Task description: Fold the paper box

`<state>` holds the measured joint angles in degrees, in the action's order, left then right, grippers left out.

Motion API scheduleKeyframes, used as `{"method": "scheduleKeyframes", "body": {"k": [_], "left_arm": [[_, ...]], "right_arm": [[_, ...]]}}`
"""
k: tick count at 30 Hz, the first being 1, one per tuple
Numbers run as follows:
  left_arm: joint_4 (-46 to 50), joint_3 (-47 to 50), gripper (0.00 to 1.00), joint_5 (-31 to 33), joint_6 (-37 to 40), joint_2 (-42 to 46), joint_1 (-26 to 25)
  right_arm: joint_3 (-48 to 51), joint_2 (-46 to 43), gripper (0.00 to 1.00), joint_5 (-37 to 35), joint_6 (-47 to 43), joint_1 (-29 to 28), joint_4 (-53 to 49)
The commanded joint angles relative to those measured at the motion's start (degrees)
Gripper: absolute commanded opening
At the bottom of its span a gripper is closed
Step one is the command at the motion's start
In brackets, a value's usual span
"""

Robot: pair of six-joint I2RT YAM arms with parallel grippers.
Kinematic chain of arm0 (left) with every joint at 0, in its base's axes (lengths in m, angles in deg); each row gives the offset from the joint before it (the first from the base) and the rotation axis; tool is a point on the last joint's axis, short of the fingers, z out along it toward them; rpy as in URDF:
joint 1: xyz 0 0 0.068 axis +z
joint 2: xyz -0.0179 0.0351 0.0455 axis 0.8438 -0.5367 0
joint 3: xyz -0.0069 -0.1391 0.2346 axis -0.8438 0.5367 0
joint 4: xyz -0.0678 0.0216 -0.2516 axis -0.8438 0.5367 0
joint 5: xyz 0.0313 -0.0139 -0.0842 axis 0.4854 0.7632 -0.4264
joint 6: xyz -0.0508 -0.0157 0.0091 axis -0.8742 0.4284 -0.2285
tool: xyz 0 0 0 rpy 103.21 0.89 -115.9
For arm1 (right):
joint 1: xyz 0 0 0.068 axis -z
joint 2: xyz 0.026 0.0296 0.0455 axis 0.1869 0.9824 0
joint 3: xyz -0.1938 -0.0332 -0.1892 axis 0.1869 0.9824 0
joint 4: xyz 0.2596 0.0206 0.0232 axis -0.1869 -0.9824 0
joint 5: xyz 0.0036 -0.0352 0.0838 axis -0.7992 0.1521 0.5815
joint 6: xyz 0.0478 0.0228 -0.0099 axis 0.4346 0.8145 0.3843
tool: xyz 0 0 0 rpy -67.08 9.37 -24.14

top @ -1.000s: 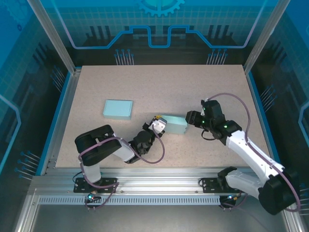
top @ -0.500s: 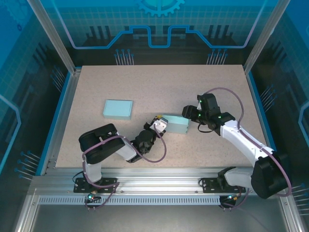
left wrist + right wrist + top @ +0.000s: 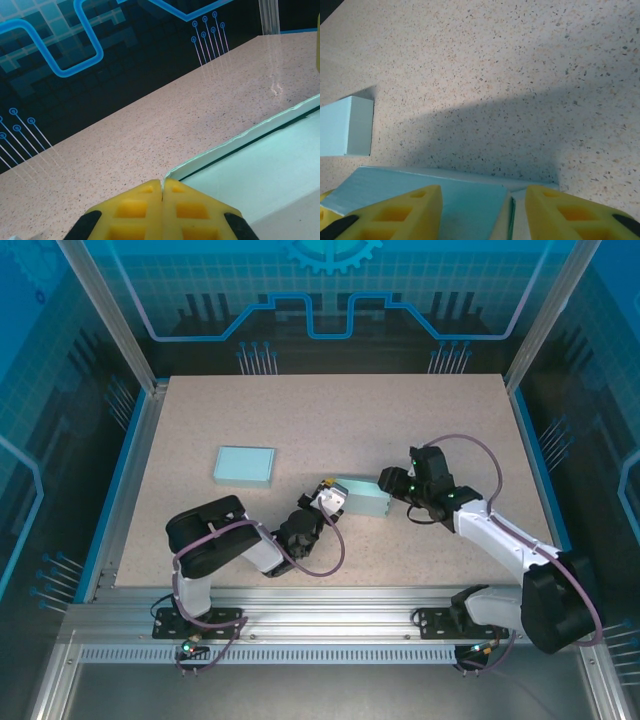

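The left gripper [image 3: 161,196] has its two yellow fingers [image 3: 135,210] pressed flat together. The thin teal rim of the paper box [image 3: 260,170] meets their tips, so they appear to pinch that rim.

The right gripper [image 3: 484,196] has its yellow fingers [image 3: 395,212] set apart, one on either side of the box's pale teal top [image 3: 420,185]. Neither pad clearly touches the paper, so its hold is loose or not made.

From above, the paper box [image 3: 362,498] lies near the middle of the speckled table [image 3: 300,410], a little right of centre. Its long axis runs left to right. The left gripper [image 3: 328,498] sits at its left end and the right gripper [image 3: 390,481] at its right end, so the box spans the gap between the two arms.

The next fold probably depends on the right fingers, which need to come together on the end directly under them while the left end is held.

A second, flat teal box [image 3: 245,465] rests apart, to the far left.
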<state>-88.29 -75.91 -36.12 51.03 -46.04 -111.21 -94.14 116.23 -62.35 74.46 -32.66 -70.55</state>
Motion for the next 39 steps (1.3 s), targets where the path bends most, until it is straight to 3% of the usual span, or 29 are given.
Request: {"method": "scheduleKeyframes", "body": {"k": [1, 8, 13, 16, 21, 25, 30, 34, 39], "left_arm": [[0.77, 0.72, 0.13, 0.48, -1.60, -1.49, 0.41], [0.77, 3.51, 0.31, 0.33, -5.74, -0.19, -0.12], [0.79, 4.02, 0.62, 0.74, -6.64, -0.17, -1.38], [0.77, 4.94, 0.71, 0.58, -7.28, 0.08, -2.20], [0.77, 9.28, 0.89, -3.27, -13.58, 3.87, -2.33], [3.86, 12.31, 0.97, -4.35, -21.46, 10.33, -2.32], [25.13, 8.27, 0.99, -6.44, -33.01, 24.50, -0.96], [47.75, 0.41, 0.99, -14.60, -44.16, 33.73, 5.74], [67.23, -10.26, 0.99, -26.35, -54.05, 35.73, 14.59]], "right_arm": [[2.90, 0.31, 0.47, -3.17, 0.86, -1.21, 0.22], [7.18, 0.55, 0.43, -6.75, 2.60, -2.95, 4.94], [10.49, 1.60, 0.43, -8.80, 3.29, -3.82, 9.91], [11.54, 3.08, 0.42, -9.39, 3.29, -4.02, 12.50], [12.89, 4.84, 0.42, -11.08, 3.02, -4.89, 15.94], [14.80, 5.34, 0.42, -12.43, 2.31, -5.63, 19.64], [16.36, 5.32, 0.42, -13.83, 0.54, -6.76, 22.11], [16.94, 5.79, 0.42, -14.06, -0.27, -7.07, 22.47], [16.94, 6.18, 0.43, -14.56, -0.67, -7.70, 22.49]]}}
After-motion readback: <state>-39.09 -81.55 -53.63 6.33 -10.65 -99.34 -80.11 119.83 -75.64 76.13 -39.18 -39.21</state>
